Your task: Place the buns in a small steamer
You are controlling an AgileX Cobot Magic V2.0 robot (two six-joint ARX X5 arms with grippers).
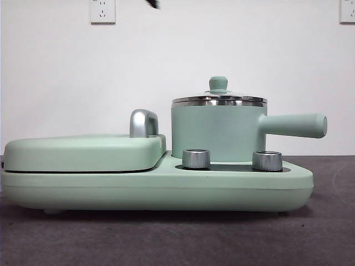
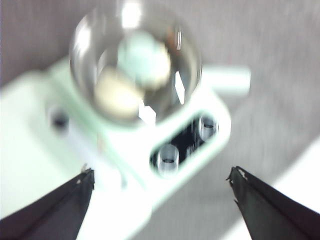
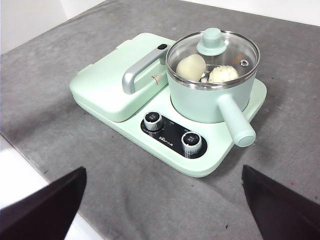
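Observation:
The mint-green small steamer [image 1: 216, 133] stands on the right side of a green cooker base, with its glass lid [image 3: 235, 50] on. Through the lid the right wrist view shows both buns inside: the smooth cream roll [image 3: 191, 66] and the pleated round bun [image 3: 223, 74]. The steamer's straight handle [image 3: 235, 122] points away from the grill plate. My left gripper [image 2: 161, 172] hangs high above the steamer [image 2: 135, 65], open and empty; its view is blurred. My right gripper [image 3: 163, 169] is open and empty, well back from the cooker on the knob side.
A flat green hinged grill plate [image 1: 83, 152] with a steel handle [image 1: 143, 123] fills the base's left half. Two steel knobs [image 1: 196, 158] [image 1: 267, 160] sit in front of the steamer. A black arm tip [image 1: 153, 3] shows at the top edge. Grey table, white wall behind.

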